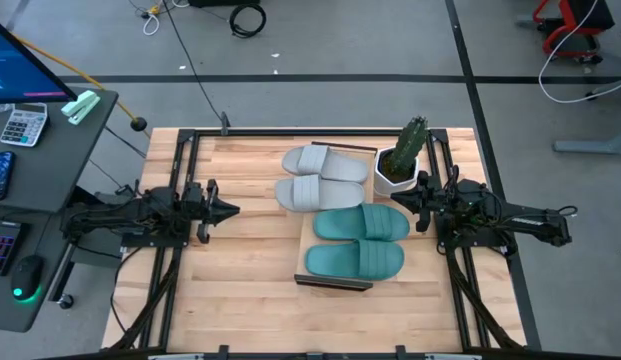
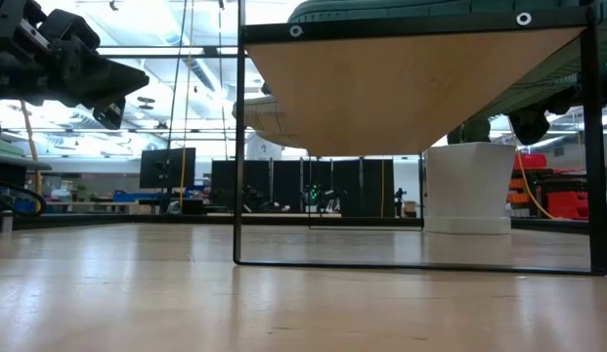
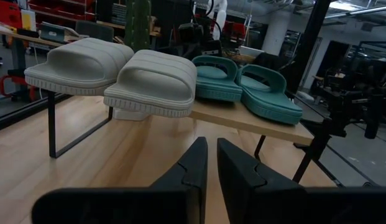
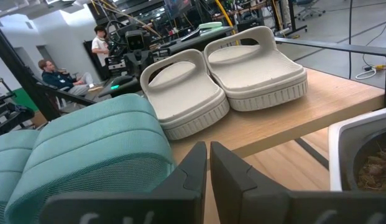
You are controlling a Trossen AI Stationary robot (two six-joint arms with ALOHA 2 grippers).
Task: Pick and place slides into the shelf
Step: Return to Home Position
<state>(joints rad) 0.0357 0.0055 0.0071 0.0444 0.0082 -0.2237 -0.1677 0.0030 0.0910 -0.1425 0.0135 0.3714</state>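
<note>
Slides number four, and all four rest on the one shelf [image 2: 411, 88], a light-wood board raised on thin dark legs in the middle of the slatted wooden surface [image 1: 250, 270]. At the far end lies one grey slide [image 1: 327, 161], with the second grey slide [image 1: 312, 192] touching its side. Next comes the first teal slide [image 1: 362, 223], and the second teal slide [image 1: 355, 260] lies against it at the near end. Each lies sole down, crosswise on the board, and the grey pair's ends overhang the board's left edge a little.

One white pot [image 1: 395, 172] holding a single green cactus [image 1: 414, 138] stands on the surface just beside the shelf's right side, next to the grey pair.

Two arms flank the shelf. The left tool [image 1: 233, 210] hangs above the surface well apart from the shelf's left side, pointing toward it, its two fingers drawn almost together on nothing. The right tool [image 1: 398, 203] sits near the shelf's right side, just beside the pot and level with the first teal slide, its fingers likewise pressed close and empty.

Two people [image 4: 53, 73] show in the room beyond, seen from the right wrist.
</note>
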